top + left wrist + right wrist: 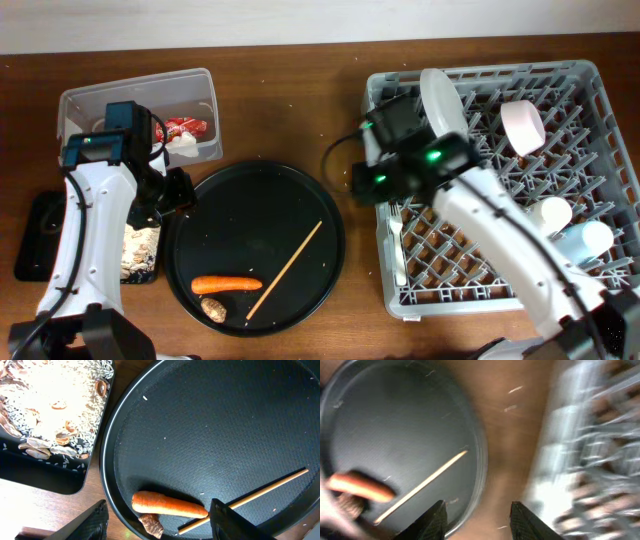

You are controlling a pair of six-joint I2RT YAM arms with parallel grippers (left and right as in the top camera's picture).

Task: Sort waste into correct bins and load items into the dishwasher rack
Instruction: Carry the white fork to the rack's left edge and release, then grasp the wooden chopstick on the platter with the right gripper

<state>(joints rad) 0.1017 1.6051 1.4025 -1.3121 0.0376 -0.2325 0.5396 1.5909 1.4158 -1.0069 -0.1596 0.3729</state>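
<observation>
The carrot [225, 284], the small brown lump [213, 309] and the wooden chopstick [285, 270] lie on the round black tray [320, 215]. The clear tub [95, 100] holds the red wrapper [185, 127] and the white tissue [185, 144]. The shallow black tray [35, 240] holds the food scraps [140, 252]. The grey rack [600, 100] holds the plate [440, 100], the bowl [522, 127], the small white cup [552, 212] and the light-blue cup [588, 240]. My left gripper [180, 192] is open and empty over the round tray's left edge, above the carrot [170, 505] and the lump [151, 525]. My right gripper [362, 182] is open and empty between round tray and rack.
A white piece that looks like the fork [398, 248] lies along the rack's left side. The right wrist view is blurred; it shows the chopstick [420, 487], the carrot [360, 487] and the rack [590, 450]. Bare wood lies between tray and rack.
</observation>
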